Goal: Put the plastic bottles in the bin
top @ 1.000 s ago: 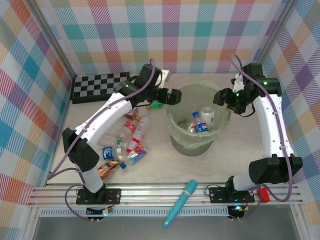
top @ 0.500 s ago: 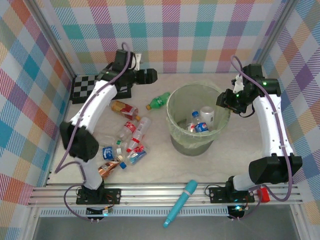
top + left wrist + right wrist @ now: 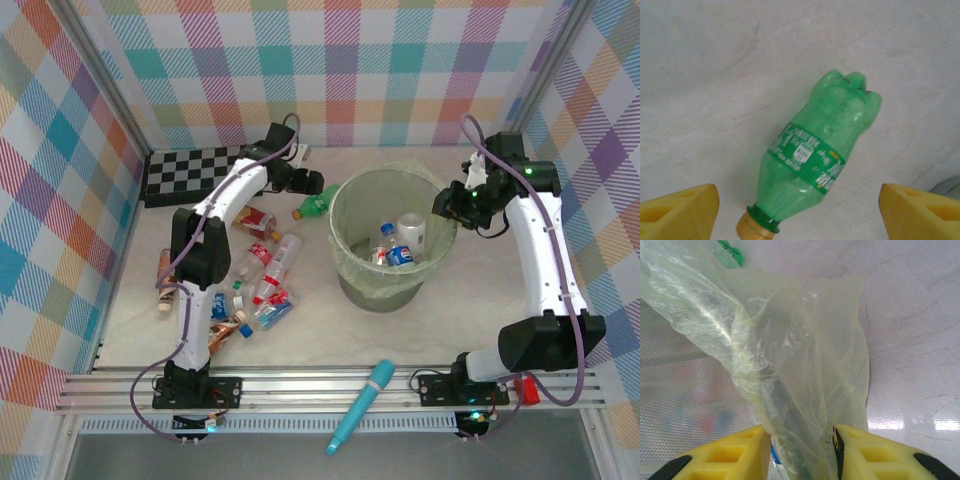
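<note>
A green plastic bottle (image 3: 820,160) with a yellow cap lies on the table (image 3: 715,75), also seen as the green bottle (image 3: 318,201) left of the bin. My left gripper (image 3: 800,222) hangs over it, open, with its yellow fingers (image 3: 682,212) standing wide on either side of the neck end and not touching it; this left gripper (image 3: 305,184) is behind the bottle. The pale-green bin (image 3: 345,215) holds a few bottles (image 3: 411,230). My right gripper (image 3: 801,457) is shut on the bin's clear liner (image 3: 805,390) at the rim, seen as the right gripper (image 3: 455,204) at the bin's right edge.
Several more bottles (image 3: 268,272) lie in a heap left of the bin, and one brown bottle (image 3: 165,281) lies farther left. The checkerboard (image 3: 195,170) lies at the back left. A teal pen-shaped tube (image 3: 360,405) rests across the front rail.
My left arm swung back from the bin's rim toward the checkerboard, then came down over the green bottle, its jaws narrowing a little. My right gripper shut on the liner.
</note>
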You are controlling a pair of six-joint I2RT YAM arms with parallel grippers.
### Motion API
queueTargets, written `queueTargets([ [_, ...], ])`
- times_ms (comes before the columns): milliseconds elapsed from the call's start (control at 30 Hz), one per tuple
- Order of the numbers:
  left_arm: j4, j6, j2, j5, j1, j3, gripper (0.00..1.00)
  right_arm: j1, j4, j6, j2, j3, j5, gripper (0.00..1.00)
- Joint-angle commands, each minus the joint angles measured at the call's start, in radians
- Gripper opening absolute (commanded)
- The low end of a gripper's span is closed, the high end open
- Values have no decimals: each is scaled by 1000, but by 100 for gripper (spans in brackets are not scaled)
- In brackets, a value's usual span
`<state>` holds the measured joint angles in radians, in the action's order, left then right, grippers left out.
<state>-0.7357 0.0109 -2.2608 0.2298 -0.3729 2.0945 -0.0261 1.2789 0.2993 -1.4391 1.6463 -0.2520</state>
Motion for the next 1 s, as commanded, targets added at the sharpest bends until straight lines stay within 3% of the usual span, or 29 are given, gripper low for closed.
queueTargets([
  [0,-45,-54,-50,1,-24,43,84,-4,6,8,22,-17,-60,38],
  [167,-52,-56,-114,7,-38,80,92,-5,2,9,29,-27,-61,38],
  [333,-64,-55,-163,-38,-52,101,92,-4,5,4,22,-19,-65,38],
  [767,-43,-48,-196,-74,-55,123,67,-4,10,21,40,-16,-82,37],
  [967,-27,-16,-148,-67,-43,137,63,-5,3,30,42,-14,-100,37],
])
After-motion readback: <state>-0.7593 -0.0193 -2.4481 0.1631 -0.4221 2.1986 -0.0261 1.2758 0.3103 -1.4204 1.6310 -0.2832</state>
